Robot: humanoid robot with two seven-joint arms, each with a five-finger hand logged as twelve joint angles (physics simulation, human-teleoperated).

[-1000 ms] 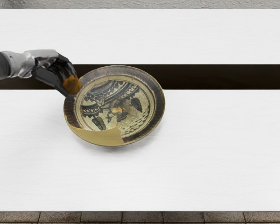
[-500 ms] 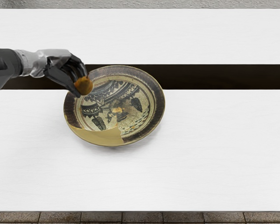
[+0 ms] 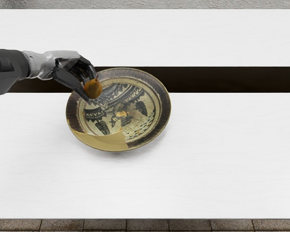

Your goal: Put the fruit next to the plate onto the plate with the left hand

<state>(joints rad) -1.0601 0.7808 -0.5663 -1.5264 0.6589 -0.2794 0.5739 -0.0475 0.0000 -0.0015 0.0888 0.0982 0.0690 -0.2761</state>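
White table nearest, carrying a round painted ceramic plate with a dark brown rim. Small round orange-brown fruit hangs over the plate's 10 o'clock inner edge, apparently clear of the surface. Dark five-finger left hand clasps it in its fingertips from the fruit's 10 o'clock. Fruit looks light, firm and smooth, likely to roll; best gripped round its middle.
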